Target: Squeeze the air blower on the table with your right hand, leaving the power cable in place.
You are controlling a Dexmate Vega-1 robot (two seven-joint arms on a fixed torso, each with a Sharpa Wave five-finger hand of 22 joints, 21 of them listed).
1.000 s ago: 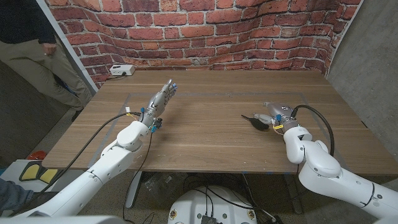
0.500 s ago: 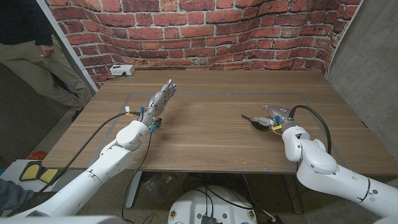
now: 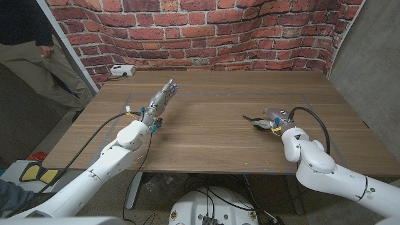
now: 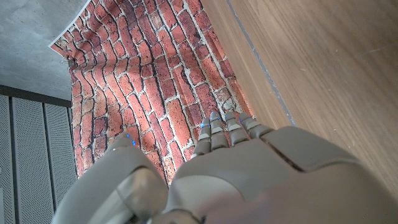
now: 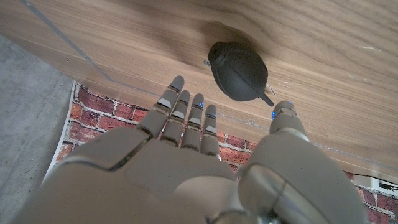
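Black air blower [image 5: 239, 71] lying on its side on the wooden table [image 3: 212, 134], right of centre, nozzle tip aimed toward the middle of the tabletop. Right hand [image 5: 205, 155] just short of the bulb, fingers [image 5: 186, 112] spread and thumb apart, gripping nothing, not touching yet. Likely risks from here: rounded bulb rolling or skidding off under a one-sided push before thumb and fingers close around it; a pinch landing on the thin nozzle rather than the bulb, squeezing nothing. Black power cable at the white box, running off the table's left edge. White box [image 3: 121, 70] at the far left corner; contents impossible to tell. No other containers. Left hand [image 3: 161, 100] well apart, fingers straight and close together, empty.
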